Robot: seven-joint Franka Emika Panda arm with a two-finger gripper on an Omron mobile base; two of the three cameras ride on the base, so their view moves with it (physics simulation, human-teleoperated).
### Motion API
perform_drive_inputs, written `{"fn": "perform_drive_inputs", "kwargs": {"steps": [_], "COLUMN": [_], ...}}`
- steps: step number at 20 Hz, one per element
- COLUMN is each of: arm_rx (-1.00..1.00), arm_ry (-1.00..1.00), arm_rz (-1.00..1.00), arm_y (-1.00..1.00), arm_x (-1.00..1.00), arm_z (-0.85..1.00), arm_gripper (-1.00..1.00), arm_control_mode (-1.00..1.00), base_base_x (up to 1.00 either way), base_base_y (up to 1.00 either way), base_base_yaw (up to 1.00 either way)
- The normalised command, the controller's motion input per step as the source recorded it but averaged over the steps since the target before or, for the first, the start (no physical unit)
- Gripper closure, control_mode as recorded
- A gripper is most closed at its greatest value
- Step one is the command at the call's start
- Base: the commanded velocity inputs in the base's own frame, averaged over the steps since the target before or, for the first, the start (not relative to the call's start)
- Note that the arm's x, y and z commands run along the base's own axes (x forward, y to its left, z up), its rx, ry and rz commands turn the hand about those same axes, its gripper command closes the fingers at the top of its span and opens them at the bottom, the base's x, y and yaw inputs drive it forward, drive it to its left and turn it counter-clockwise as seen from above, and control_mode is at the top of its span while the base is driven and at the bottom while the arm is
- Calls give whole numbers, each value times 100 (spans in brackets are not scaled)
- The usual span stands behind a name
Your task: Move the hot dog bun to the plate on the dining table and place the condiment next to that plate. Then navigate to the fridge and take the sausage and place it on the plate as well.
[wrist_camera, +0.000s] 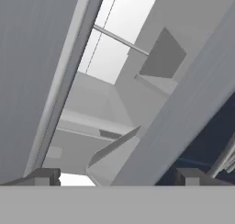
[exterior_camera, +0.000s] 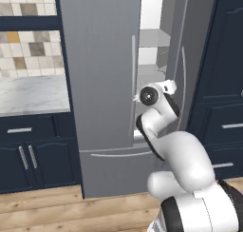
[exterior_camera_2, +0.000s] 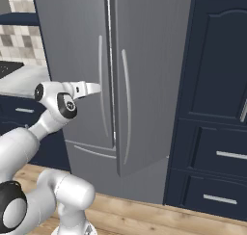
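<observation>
The grey fridge [exterior_camera: 104, 83] stands straight ahead. Its left door [wrist_camera: 27, 58] is shut and its right door [exterior_camera: 178, 60] stands ajar. White inner shelves [exterior_camera: 152, 41] show through the gap. My gripper [wrist_camera: 119, 177] is open, with nothing between its fingertips [wrist_camera: 46, 176]. It points into the gap between the two doors, close to the left door's long handle [exterior_camera_2: 101, 84]. From the right base view the hand [exterior_camera_2: 91, 88] reaches toward that handle at mid height. The sausage, hot dog bun, plate, condiment and dining table are out of view.
Tall navy cabinets with drawers [exterior_camera_2: 217, 109] stand close on the fridge's right. To its left a marble counter [exterior_camera: 33, 93] sits over navy cabinets below a tiled wall. Wooden floor [exterior_camera: 47, 207] lies in front.
</observation>
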Motion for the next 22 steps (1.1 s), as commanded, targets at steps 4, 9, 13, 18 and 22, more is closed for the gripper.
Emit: {"fn": "perform_drive_inputs", "kwargs": {"steps": [4,9,13,18,22], "arm_rx": [-11,-2,0,0,0], "arm_ry": [8,7,15,8,-5], "arm_rz": [-8,0,0,0,-4], "arm_y": [14,-6,-49,-61,-68], "arm_x": [91,97,72,38,-26], "arm_z": [0,-8,-11,-6,0], "arm_gripper": [-100,-100,-100,-100,-100], "arm_control_mode": [-100,-100,-100,-100,-100], "base_base_x": [0,0,0,0,0], "base_base_y": [0,0,0,0,0], "base_base_yaw": [0,0,0,0,0]}}
